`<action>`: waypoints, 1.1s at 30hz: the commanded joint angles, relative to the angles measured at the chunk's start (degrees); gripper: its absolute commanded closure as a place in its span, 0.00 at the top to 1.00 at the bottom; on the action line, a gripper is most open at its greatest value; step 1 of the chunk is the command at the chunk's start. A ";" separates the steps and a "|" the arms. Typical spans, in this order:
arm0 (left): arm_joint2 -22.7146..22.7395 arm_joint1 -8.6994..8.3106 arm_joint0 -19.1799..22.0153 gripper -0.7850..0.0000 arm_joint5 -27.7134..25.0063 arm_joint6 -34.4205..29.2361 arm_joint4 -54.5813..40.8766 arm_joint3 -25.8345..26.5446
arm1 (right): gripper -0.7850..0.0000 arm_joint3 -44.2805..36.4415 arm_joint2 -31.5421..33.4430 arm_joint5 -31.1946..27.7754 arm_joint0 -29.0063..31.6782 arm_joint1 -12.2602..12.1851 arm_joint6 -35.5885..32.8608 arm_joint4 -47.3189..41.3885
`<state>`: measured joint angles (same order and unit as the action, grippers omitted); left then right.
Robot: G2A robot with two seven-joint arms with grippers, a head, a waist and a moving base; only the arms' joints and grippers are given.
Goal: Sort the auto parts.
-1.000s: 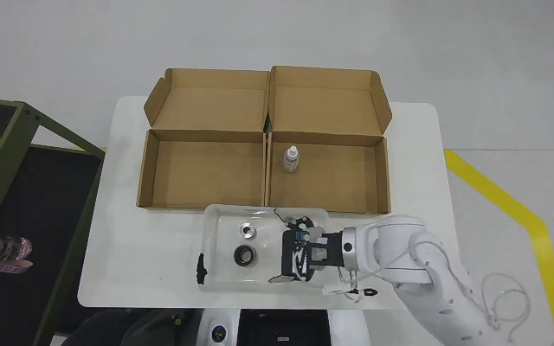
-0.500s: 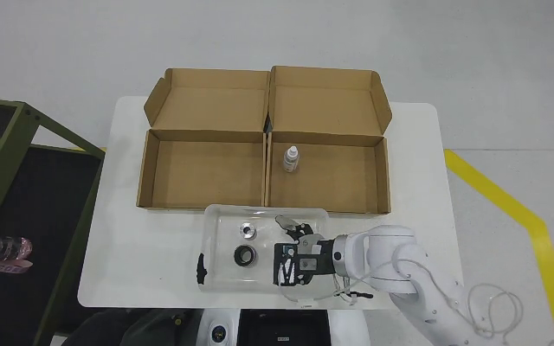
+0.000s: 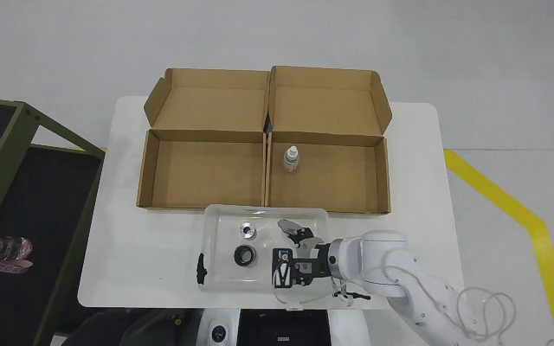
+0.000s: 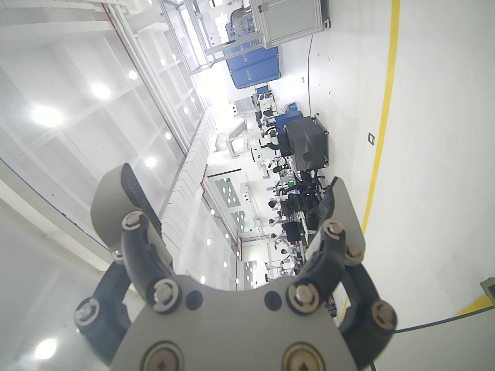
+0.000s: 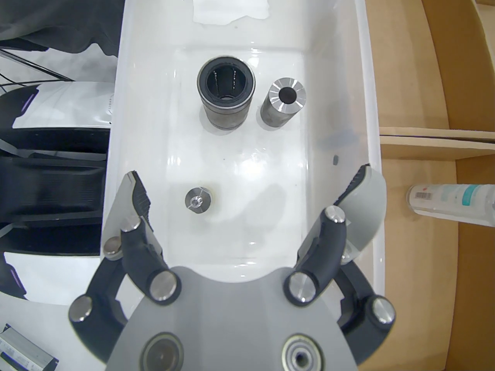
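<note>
A clear plastic bin (image 3: pixel 216 259) stands at the table's front edge. In it stand a black linear bearing (image 3: pixel 245 255) (image 5: pixel 226 92) and a silver slotted sleeve (image 3: pixel 248 231) (image 5: pixel 283 102). A small silver stud (image 5: pixel 198 200) lies nearer the right gripper (image 5: pixel 247 177) (image 3: pixel 281 255), which hangs open over the bin's right half with nothing between its fingers. One finger (image 5: pixel 133 194) is by the bin's near wall, the other by the far rim. The left gripper (image 4: pixel 230 179) is open and empty, pointing up into the room.
Two open cardboard boxes sit side by side behind the bin, the left one (image 3: pixel 203 173) empty, the right one (image 3: pixel 346 177) holding a small white bottle (image 3: pixel 293 158) (image 5: pixel 452 199). An olive cart (image 3: pixel 35 173) stands left of the table.
The right gripper has come down lower over the bin, still open. The parts have not moved.
</note>
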<state>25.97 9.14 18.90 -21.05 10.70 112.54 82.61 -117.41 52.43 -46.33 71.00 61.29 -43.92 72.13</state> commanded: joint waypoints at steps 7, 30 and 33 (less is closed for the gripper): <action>0.00 0.00 0.00 1.00 0.00 0.00 0.00 0.00 | 1.00 0.08 -1.42 1.01 -0.03 -0.05 0.03 3.73; 0.00 0.00 0.00 1.00 0.00 0.00 0.00 0.00 | 0.56 5.76 -5.30 0.38 -2.56 0.40 -0.14 3.83; 0.00 0.00 0.00 1.00 0.00 0.00 0.00 0.00 | 0.55 6.33 -5.69 0.03 -2.72 0.40 -0.61 3.71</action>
<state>25.97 9.14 18.90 -21.05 10.70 112.54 82.61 -111.23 46.85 -46.16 68.31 61.70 -44.38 75.86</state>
